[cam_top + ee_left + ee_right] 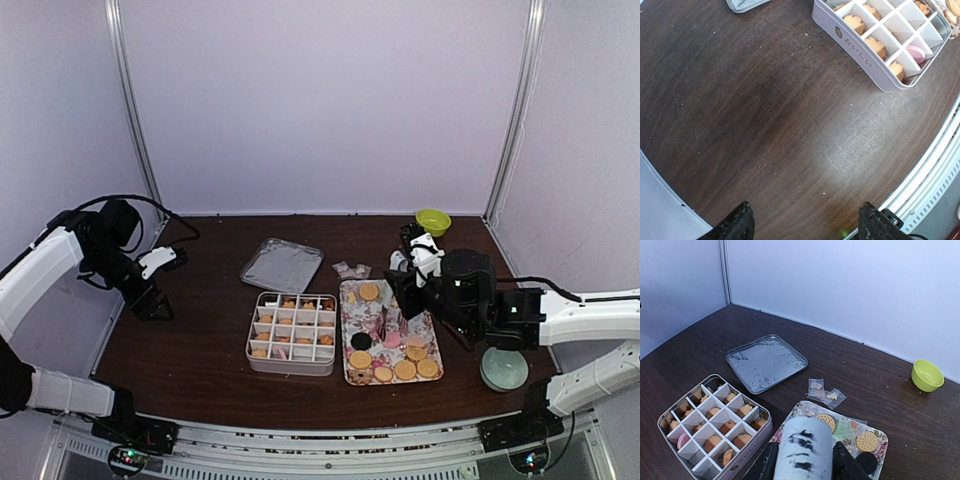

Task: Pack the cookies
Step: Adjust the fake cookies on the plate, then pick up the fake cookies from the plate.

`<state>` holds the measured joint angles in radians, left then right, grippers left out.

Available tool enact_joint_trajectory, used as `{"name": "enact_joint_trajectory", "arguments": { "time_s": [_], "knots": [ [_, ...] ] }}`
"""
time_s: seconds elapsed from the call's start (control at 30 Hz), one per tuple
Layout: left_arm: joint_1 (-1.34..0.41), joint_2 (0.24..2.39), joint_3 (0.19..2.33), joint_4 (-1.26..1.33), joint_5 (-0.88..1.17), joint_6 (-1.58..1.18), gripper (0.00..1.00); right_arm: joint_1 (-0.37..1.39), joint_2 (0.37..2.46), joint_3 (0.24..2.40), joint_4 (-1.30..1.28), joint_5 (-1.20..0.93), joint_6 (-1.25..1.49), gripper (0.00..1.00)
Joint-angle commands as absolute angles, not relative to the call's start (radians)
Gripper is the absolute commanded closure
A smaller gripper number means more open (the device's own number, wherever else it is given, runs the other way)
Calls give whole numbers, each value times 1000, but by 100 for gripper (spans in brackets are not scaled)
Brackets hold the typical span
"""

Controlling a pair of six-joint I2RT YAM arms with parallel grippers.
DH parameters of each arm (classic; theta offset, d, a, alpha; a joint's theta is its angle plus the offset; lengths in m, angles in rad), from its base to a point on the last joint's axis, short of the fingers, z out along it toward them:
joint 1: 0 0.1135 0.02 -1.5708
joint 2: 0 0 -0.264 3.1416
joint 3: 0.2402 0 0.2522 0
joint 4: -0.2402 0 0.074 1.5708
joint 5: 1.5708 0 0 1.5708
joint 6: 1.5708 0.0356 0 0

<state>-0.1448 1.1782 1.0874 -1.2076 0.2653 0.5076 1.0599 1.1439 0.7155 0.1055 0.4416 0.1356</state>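
Observation:
Round cookies (pixel 405 370) lie on the floral tray (pixel 351 300), mostly golden, with a dark one (pixel 361 341) and a pink one. More cookies (pixel 290 325) fill the white divided box (pixel 291 362). My right gripper (pixel 408 283) hangs over the tray, shut on the taped handle of the tongs (pixel 805 450), whose metal tips (pixel 385 322) point down at the tray. The right wrist view shows tray cookies (pixel 867 441) beyond the handle. My left gripper (pixel 155 305) is open over bare table at the far left, its fingertips (pixel 742 220) wide apart, the box (pixel 860 55) well ahead.
A grey lid (pixel 282 265) lies behind the box. Small clear packets (pixel 350 270) sit between the lid and the tray. A lime-green bowl (pixel 433 221) stands at the back right, and a pale green bowl (pixel 503 369) sits near the right arm's base.

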Motion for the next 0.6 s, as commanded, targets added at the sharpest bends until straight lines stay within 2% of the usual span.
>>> {"name": "enact_joint_trajectory", "arguments": {
  "time_s": [0.0,0.57],
  "knots": [
    [-138,1183,1110,-1216,267,507,27,1056,1158,732,147,426,144,65],
    [-137,1188,1112,-1218,263,505,26,995,1215,685,218,380,172,66]
  ]
}}
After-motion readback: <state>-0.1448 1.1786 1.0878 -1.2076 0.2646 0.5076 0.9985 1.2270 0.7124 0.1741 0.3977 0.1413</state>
